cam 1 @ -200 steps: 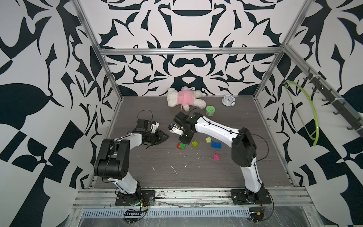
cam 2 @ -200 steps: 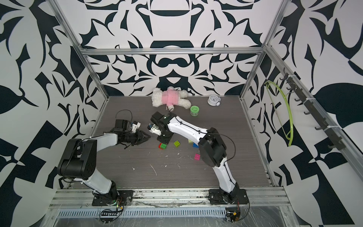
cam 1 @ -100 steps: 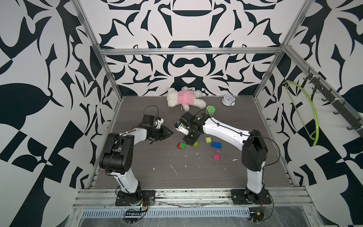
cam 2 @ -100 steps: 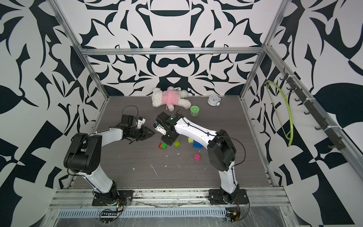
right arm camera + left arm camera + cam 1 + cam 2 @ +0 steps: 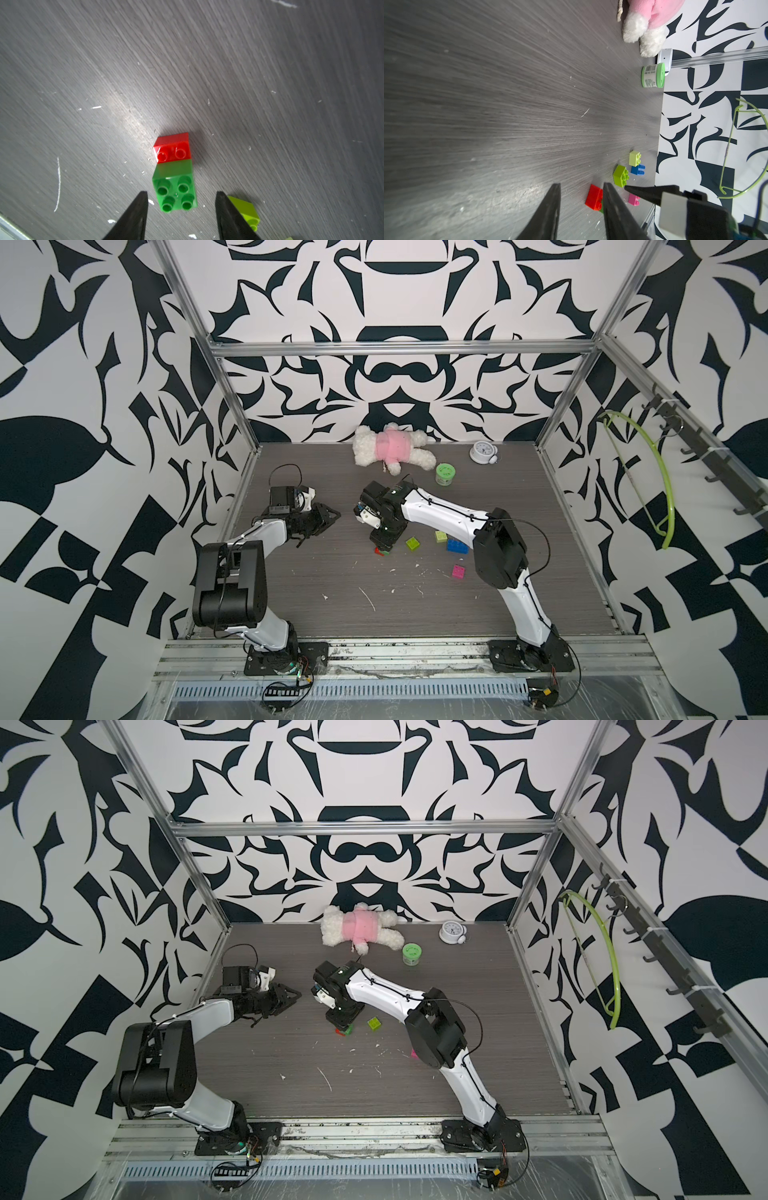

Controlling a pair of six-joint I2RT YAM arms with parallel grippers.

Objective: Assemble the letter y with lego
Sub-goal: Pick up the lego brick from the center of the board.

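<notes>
**Right arm parked over the red-green pair, jaws off it**

Compared with 1 second earlier, both arms had shifted but none of the lego (image 5: pixel 620 175) had. The right arm's elbow had swung out toward the right wall 0.5 seconds before and had come back in. The right gripper (image 5: pixel 181 193) pointed down over the same spot on the table (image 5: pixel 374 614). The left gripper (image 5: pixel 582 184) had drawn back a little toward the left, away from the bricks.

Right gripper: released. Its 2 fingers stood either side of the green brick (image 5: pixel 175 191) with a gap on both sides, gripping nothing. Left gripper: jaws a little apart with nothing between them, off to the left of the pair.

The green brick sat joined to the red brick (image 5: pixel 172 148), overlapping it so only 2 red studs showed. Those 2 were the only bricks joined. The rest lay loose on the table: 1 yellow-green brick (image 5: pixel 412 543) just beside the right gripper, a 2nd yellow-green brick (image 5: pixel 441 536) next to the blue brick (image 5: pixel 457 546), and the pink brick (image 5: pixel 458 571) nearer the front. All of them were where they'd been 1 second earlier.

Only container: the green jar (image 5: pixel 445 474) near the back, upright with its lid on, so I couldn't tell what was in it. It stood near the plush toy (image 5: pixel 390 448), with a small clock (image 5: pixel 482 452) further right.
</notes>
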